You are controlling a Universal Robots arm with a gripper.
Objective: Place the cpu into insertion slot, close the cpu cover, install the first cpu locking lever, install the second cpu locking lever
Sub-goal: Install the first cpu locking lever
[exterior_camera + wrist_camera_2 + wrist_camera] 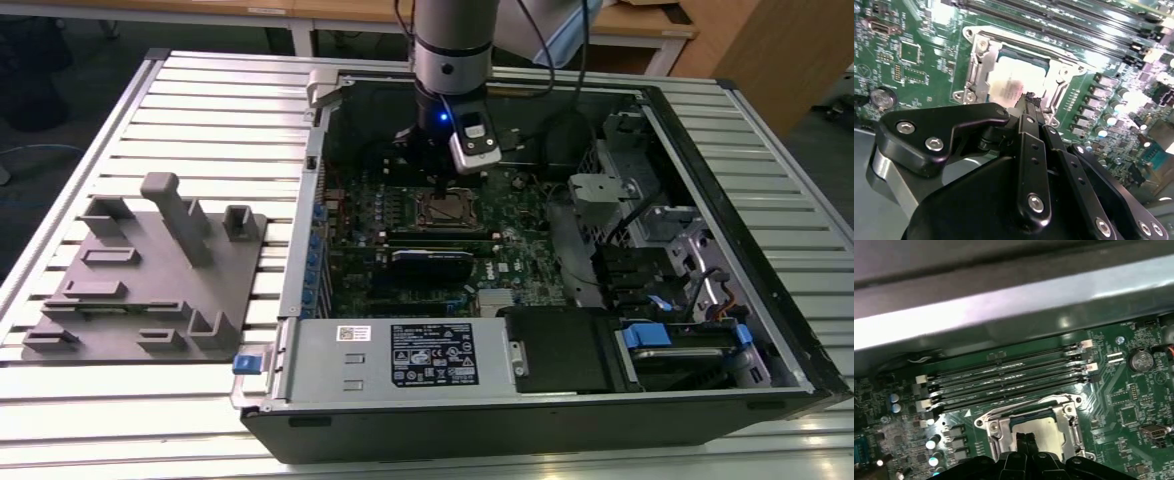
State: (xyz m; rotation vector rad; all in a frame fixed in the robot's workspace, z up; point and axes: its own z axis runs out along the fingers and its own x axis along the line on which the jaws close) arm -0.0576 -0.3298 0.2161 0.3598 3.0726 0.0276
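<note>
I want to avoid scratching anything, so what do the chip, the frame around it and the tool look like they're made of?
The chip looks like dull silver-grey metal, reflecting light softly. The frame around it seems to be bright bare metal, with shiny glints and screw heads. The tool looks like matte black metal or hard plastic, held together with silver screws; which one I can't tell.

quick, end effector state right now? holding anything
End effector: shut, fingers together, holding nothing, tips just above the cpu seated in the insertion slot.

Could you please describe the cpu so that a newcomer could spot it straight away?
Look inside the open computer case, at the green motherboard directly beneath the gripper. There the cpu lies framed by the cpu cover: a pale flat metal square, unlike the long dark memory slots alongside.
</note>
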